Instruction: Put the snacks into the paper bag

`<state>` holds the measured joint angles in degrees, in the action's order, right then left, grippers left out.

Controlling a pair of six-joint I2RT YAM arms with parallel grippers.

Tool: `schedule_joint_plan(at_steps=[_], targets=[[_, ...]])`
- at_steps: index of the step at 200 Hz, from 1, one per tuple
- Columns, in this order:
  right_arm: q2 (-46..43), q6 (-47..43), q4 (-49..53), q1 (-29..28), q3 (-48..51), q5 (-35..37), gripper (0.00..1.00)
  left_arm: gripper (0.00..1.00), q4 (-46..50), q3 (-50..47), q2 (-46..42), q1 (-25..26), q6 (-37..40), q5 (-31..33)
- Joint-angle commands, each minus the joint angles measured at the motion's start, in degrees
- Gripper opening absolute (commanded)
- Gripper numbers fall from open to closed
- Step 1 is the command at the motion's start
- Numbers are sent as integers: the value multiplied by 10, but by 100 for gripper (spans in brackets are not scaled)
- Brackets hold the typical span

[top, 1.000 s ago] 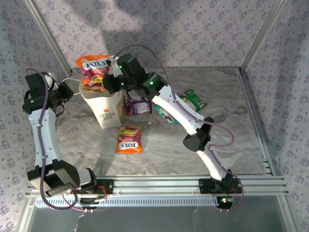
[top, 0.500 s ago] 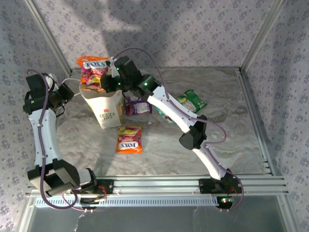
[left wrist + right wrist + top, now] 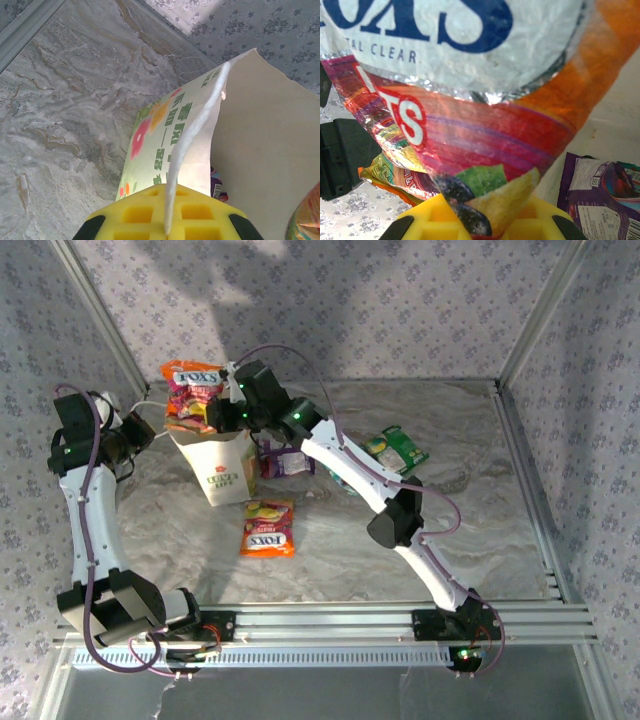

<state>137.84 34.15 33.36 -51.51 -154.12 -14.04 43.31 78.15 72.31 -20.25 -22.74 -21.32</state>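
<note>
Moved: right gripper [image 3: 212, 412], gripping FOX'S packet [image 3: 193, 390], is shifting left.
Hold: left gripper [image 3: 167, 226] is pinching paper bag [image 3: 222, 468].
Risk: packet snagging rim.

Bag [image 3: 222, 468]: white, green print, red-orange flowers. Top packet [image 3: 193, 390] and near packet [image 3: 268, 528]: orange, white band, blue FOX'S lettering. Purple packet [image 3: 290, 460]. Green-white packet [image 3: 400, 448]. Desk [image 3: 470, 520]: grey marble. Walls [image 3: 400, 300]: lilac floral.

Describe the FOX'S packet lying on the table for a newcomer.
Find the white flower-printed paper bag left of centre on the marbled table. Just below it in the top view lies an orange-yellow FOX'S packet. Its twin hangs over the bag; this one lies flat.
</note>
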Motion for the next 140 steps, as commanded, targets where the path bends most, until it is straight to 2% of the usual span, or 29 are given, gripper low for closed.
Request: schedule_joint_plan(at_steps=[1,94,104,120,140], targets=[[12,13,-25,2,-29,-8,0,2,-6,2,-2,-5,-5,-14],[26,14,1,1,-29,14,3,2,-9,3,3,-5,-7,-18],[26,14,4,2,-29,16,5,2,-8,5,3,-6,-7,-18],[25,14,8,2,-30,19,18,2,-8,5,2,-5,-6,-17],[20,9,27,0,-30,28,24,2,-6,5,1,-5,-5,-16]])
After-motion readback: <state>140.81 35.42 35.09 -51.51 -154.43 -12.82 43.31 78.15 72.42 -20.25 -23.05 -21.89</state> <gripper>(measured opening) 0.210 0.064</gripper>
